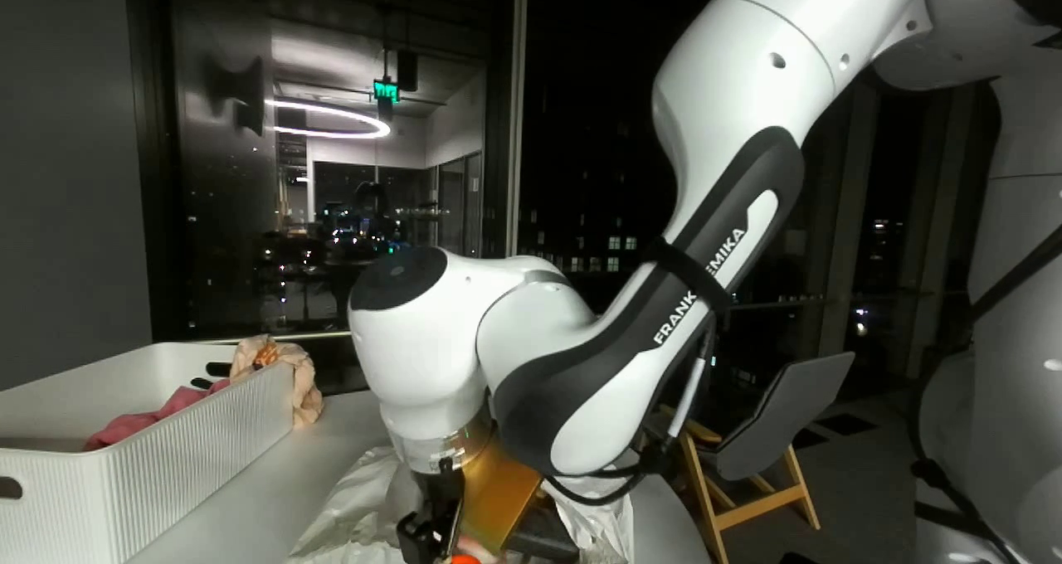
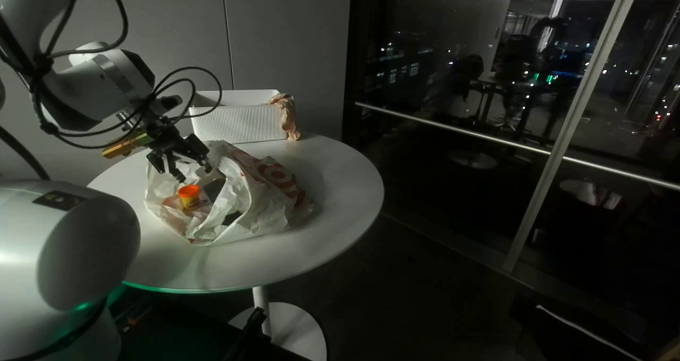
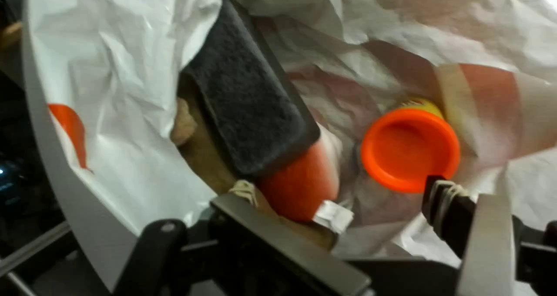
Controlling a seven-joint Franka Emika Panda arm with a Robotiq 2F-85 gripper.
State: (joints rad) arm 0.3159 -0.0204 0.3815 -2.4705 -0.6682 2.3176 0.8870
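- Wrist view: my hand (image 3: 341, 190) is spread wide and holds nothing, above the mouth of one plastic bag (image 3: 115, 61).
- Inside it I count one orange-lidded yellow tub (image 3: 411, 146), near the hand; I judge it light, stiff and a little slippery, so best hold is around its body, below the rim.
- Also inside: one dark block (image 3: 254, 91), maybe soft as foam, best taken across its narrow width, and one red-orange thing (image 3: 300, 189), partly beneath it.
- In an exterior view, one tabletop (image 2: 340, 191) carries the bag and one basket (image 2: 239, 125); the tub stands nearly upright.
- In an exterior view, one pink cloth (image 1: 133, 425) lies in the basket, one peach cloth (image 1: 305, 390) over its rim.
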